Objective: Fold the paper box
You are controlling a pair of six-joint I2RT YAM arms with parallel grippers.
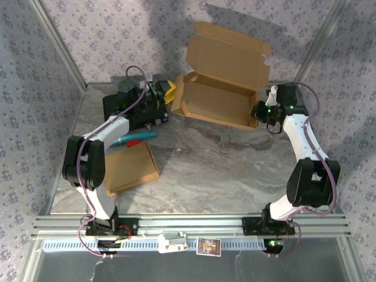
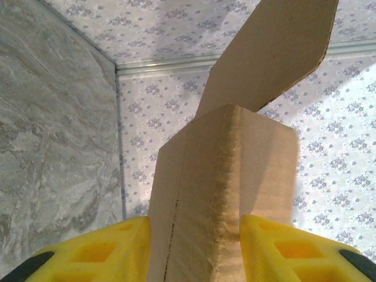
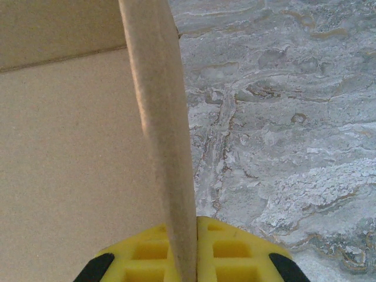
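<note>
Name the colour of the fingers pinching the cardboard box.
Bright yellow fingers, best seen in the right wrist view, clamped on the box.

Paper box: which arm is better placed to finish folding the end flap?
Left, probably: the left gripper is part open at the creased end flap, while the right gripper pinches the opposite wall, steadying the paper box.
</note>
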